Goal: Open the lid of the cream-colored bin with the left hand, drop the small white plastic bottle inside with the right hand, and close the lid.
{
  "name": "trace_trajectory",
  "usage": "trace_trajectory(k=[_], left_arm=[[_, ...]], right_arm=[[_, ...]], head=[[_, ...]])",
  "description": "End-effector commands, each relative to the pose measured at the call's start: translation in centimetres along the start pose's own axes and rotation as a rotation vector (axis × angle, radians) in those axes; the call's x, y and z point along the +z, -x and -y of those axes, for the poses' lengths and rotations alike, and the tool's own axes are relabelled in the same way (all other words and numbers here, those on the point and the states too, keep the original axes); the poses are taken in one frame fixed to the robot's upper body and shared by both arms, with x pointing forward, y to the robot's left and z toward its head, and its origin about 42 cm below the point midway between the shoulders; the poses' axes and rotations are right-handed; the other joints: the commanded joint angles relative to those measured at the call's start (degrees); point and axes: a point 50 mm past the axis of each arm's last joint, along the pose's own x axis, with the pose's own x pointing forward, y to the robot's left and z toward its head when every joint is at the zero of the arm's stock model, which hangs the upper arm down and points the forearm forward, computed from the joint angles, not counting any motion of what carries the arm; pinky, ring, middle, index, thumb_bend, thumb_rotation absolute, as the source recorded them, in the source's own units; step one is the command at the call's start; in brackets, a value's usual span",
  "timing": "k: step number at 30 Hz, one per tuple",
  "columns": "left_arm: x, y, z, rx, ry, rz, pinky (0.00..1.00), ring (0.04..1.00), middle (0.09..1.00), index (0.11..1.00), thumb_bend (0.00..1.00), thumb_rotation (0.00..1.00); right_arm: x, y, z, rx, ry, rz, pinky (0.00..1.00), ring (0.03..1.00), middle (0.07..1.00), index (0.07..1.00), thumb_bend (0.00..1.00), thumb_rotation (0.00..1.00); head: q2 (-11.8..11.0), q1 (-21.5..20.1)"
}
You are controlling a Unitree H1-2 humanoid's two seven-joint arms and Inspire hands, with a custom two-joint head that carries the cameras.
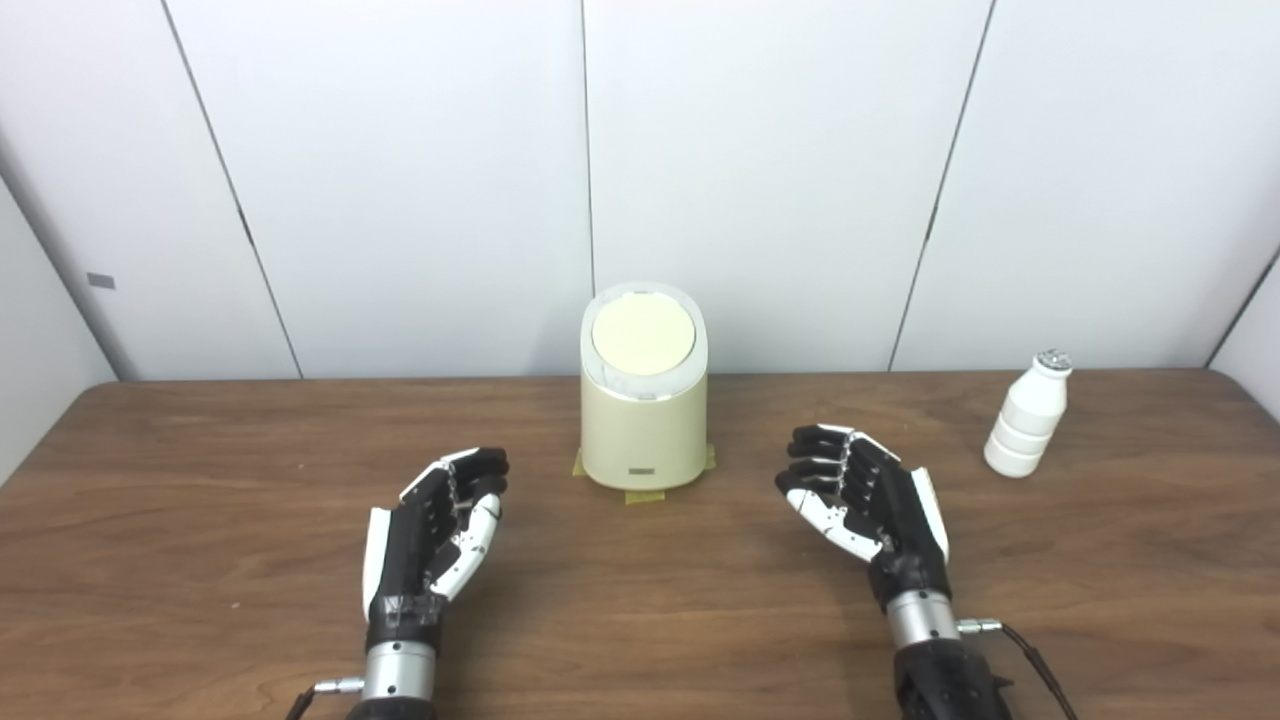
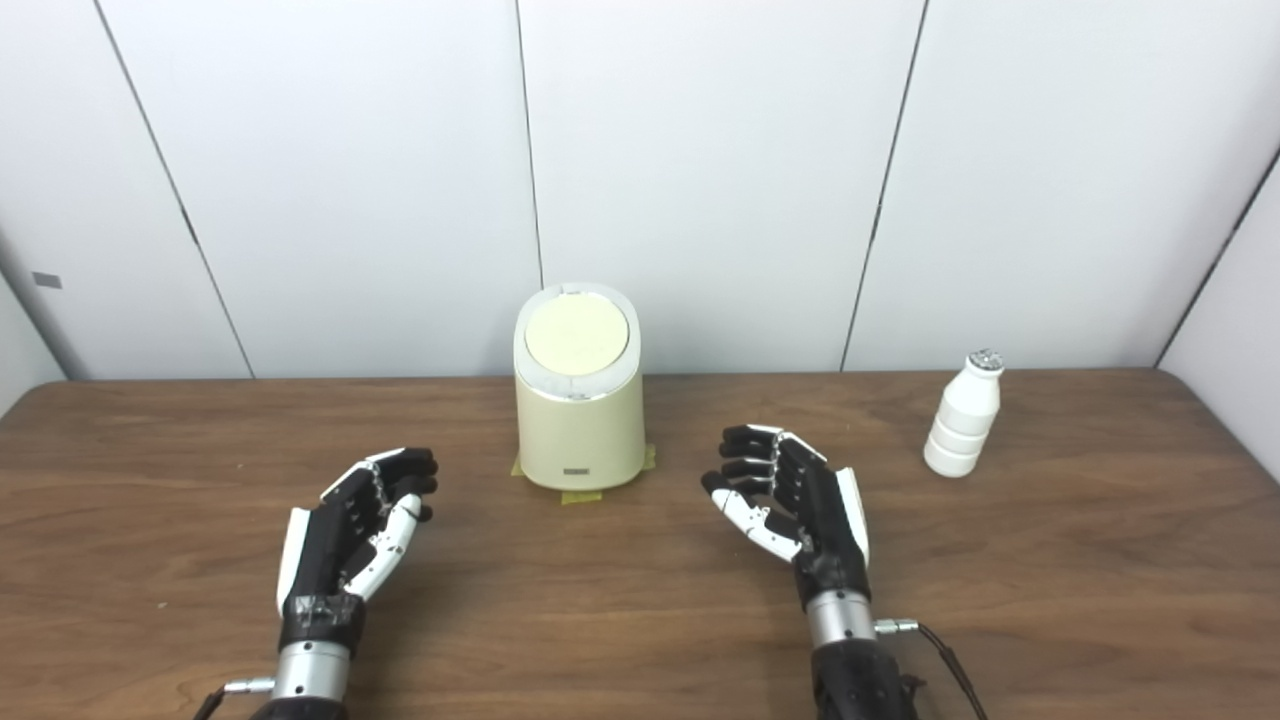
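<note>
**Cream-colored bin closed at centre, both hands empty beside it**

The cream-colored bin [image 1: 644, 420] stands upright in the middle of the frame, near the far edge of the wooden table [image 1: 640, 610]. Its round lid [image 1: 642, 336] lies shut, tilted toward the camera inside a pale rim. Strips of yellow tape [image 1: 644, 495] show under the base at the front and at both sides.

The small white plastic bottle [image 1: 1027, 417] stands at the right of the frame, well apart from the bin, leaning a little to the right, with a silvery cap [image 1: 1053, 360] on top.

The left hand [image 1: 437, 530] sits in the lower left part of the frame, in front of the bin and to its left. Its fingers are close together and lightly curled, holding nothing. The right hand [image 1: 865, 495] sits in the lower right part, between bin and bottle but nearer the camera than both, and touches neither. It too is lightly curled and empty, palm turned inward toward the other hand. A thin cable [image 1: 1035, 655] runs from the right wrist toward the bottom edge.
</note>
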Motion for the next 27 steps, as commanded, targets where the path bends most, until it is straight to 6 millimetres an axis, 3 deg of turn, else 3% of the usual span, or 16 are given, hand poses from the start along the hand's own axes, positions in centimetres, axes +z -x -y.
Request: trace_trajectory(k=[1, 18, 22, 25, 27], left_arm=[[1.3, -0.8, 0.2, -0.006, 0.002, 0.059, 0.59, 0.687, 0.698, 0.683, 0.23, 0.30], [1.7, -0.8, 0.2, -0.001, 0.021, 0.059, 0.61, 0.696, 0.709, 0.694, 0.26, 0.28], [2.9, -0.9, 0.3, -0.012, 0.014, 0.098, 0.63, 0.714, 0.729, 0.715, 0.36, 0.34], [4.3, -1.3, 0.0, -0.059, -0.062, 0.150, 0.74, 0.798, 0.795, 0.777, 0.57, 0.57], [5.6, -1.6, 0.0, -0.072, -0.068, 0.174, 0.81, 0.853, 0.842, 0.822, 0.69, 0.66]], right_arm=[[1.1, -0.8, -0.1, 0.000, -0.007, 0.054, 0.53, 0.598, 0.627, 0.610, 0.28, 0.15], [1.1, -0.8, -0.2, -0.005, 0.008, 0.057, 0.52, 0.596, 0.626, 0.610, 0.28, 0.14], [1.1, -0.8, -0.4, -0.002, 0.007, 0.057, 0.52, 0.595, 0.625, 0.607, 0.28, 0.13], [1.1, -0.8, -0.6, -0.001, 0.012, 0.051, 0.53, 0.601, 0.632, 0.614, 0.27, 0.13], [1.0, -0.9, -0.8, 0.003, 0.009, 0.056, 0.52, 0.600, 0.630, 0.612, 0.27, 0.12]], head=[[0.02, -0.06], [-0.03, -0.03], [-0.32, -0.14], [-0.46, -0.51], [-0.64, -0.72]])
